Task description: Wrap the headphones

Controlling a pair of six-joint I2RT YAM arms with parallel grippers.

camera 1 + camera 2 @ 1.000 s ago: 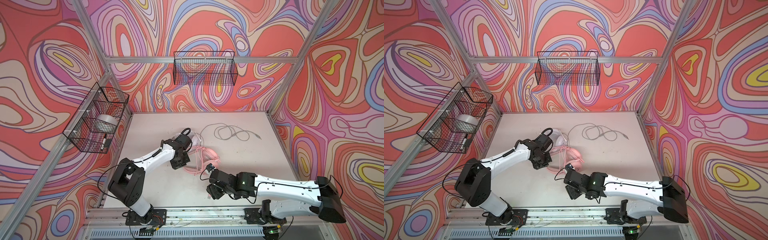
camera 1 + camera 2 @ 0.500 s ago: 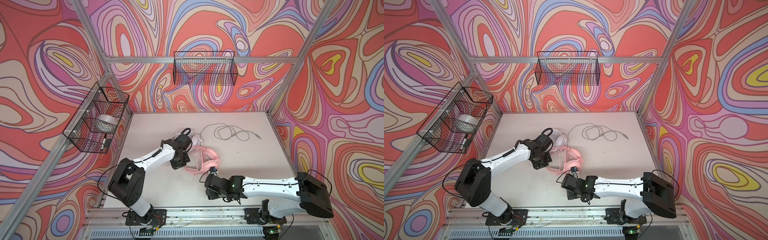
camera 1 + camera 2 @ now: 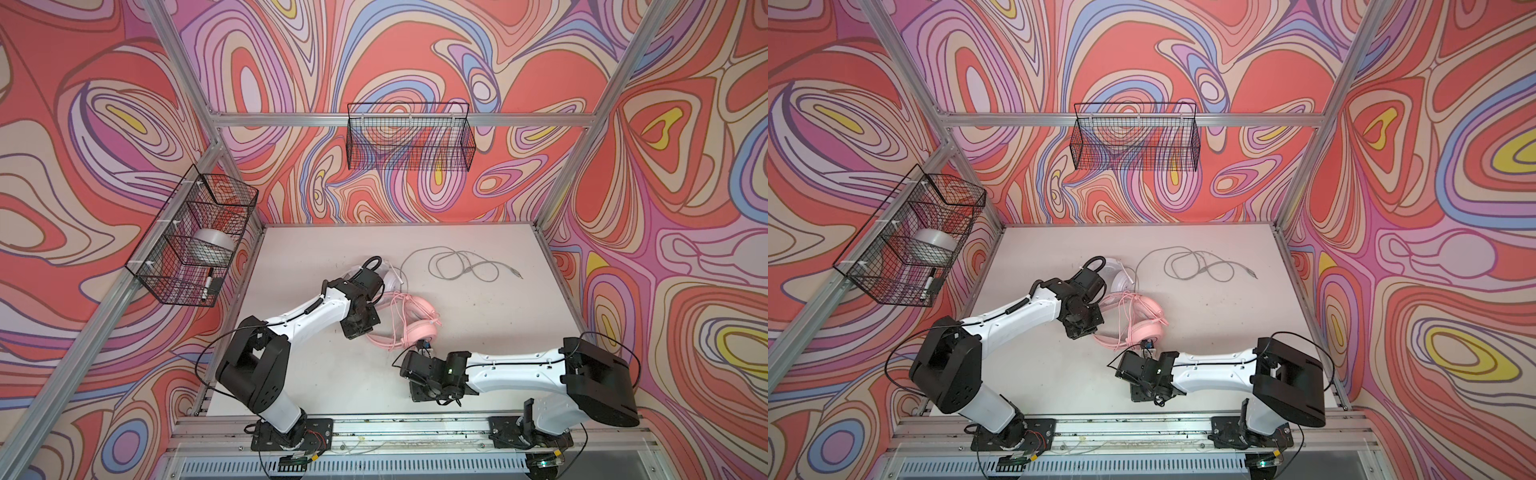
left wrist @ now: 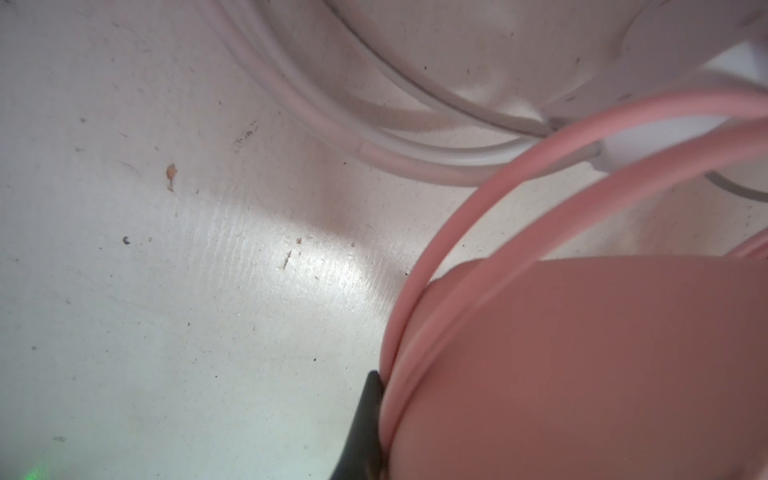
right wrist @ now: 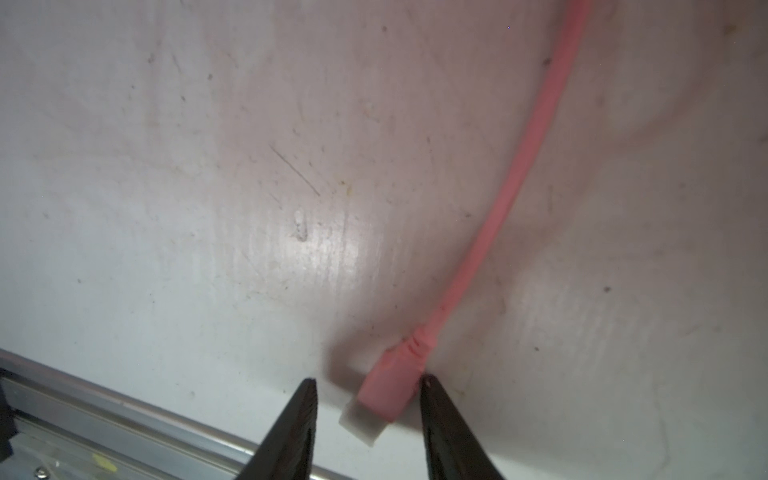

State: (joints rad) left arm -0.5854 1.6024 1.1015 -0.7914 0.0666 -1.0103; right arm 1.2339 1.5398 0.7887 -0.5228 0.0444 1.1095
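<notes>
Left of centre, the left tool (image 3: 360, 328) is closed and bears against the pink headset (image 3: 419, 329) at mid-table, apparently to steady it. Whether it pinches anything cannot be told. Just beyond, the white headset (image 3: 390, 282) lies partly under that arm, with its grey-white cable (image 3: 457, 266) sprawled loose towards the far right, untouched. Nearer, on the right, the right tool (image 5: 369, 380) stands open astride the plug (image 5: 390, 390) of the pink cable (image 5: 519, 178). One finger touches the plug where it lies on the table (image 3: 498, 332), seemingly poised to take the free end for winding.
</notes>
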